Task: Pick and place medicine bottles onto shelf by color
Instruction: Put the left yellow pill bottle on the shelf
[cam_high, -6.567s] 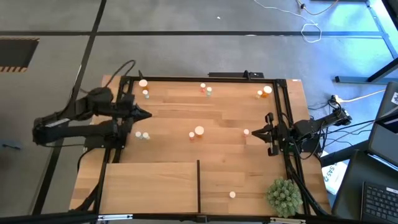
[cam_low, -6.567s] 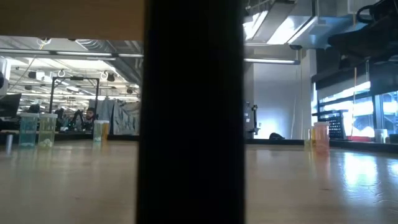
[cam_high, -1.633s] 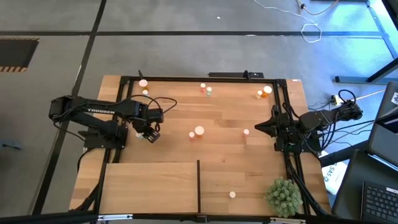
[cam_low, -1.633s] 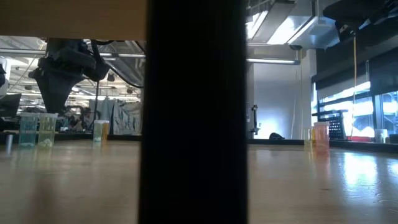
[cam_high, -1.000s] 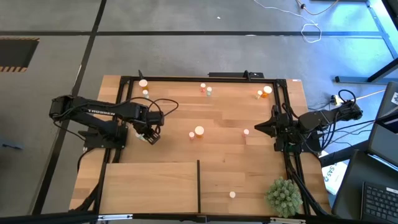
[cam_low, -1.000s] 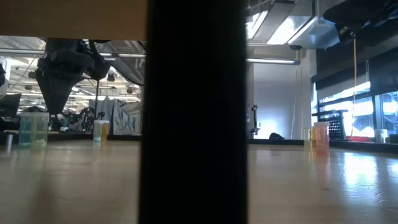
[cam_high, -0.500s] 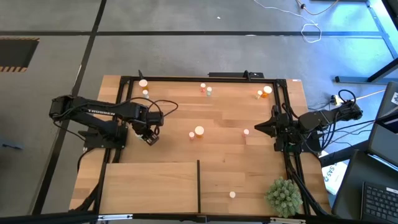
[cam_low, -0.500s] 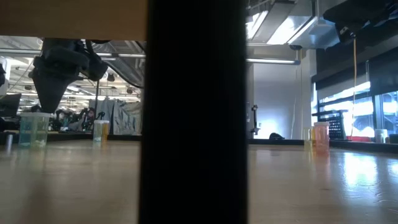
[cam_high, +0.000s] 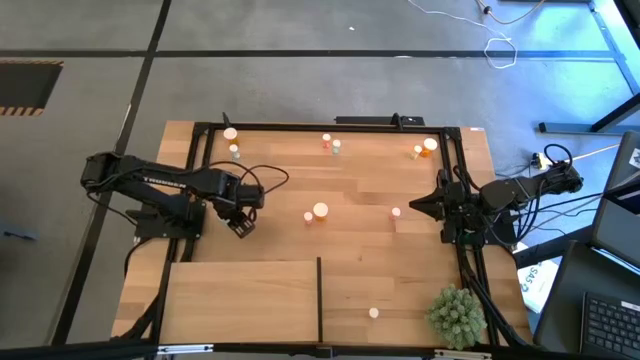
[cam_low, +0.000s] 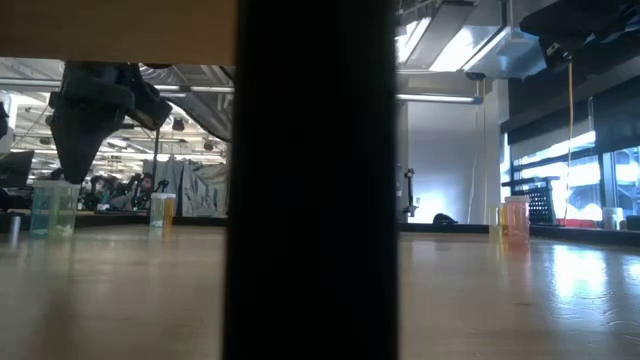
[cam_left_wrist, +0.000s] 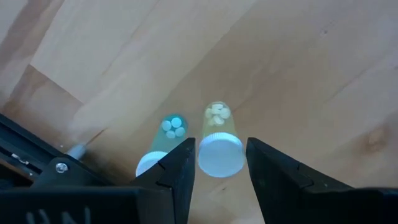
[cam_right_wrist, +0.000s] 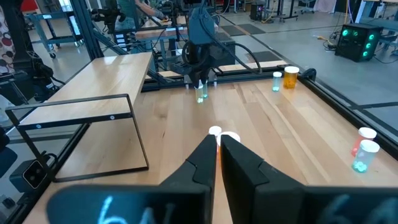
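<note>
Left end effector (cam_left_wrist: 219, 163) open around upright greenish bottle (cam_left_wrist: 219, 149) (cap up, axis vertical).

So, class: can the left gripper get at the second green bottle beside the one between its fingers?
Probably not yet. The left gripper is part open around a yellow-green bottle, while the blue-green bottle stands close beside it, outside one finger.

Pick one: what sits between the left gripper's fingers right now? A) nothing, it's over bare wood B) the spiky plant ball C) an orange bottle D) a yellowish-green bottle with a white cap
D. In the left wrist view the left gripper has its fingers on either side of the white cap of a yellowish-green bottle, with a blue-green bottle standing just outside one finger.
</note>
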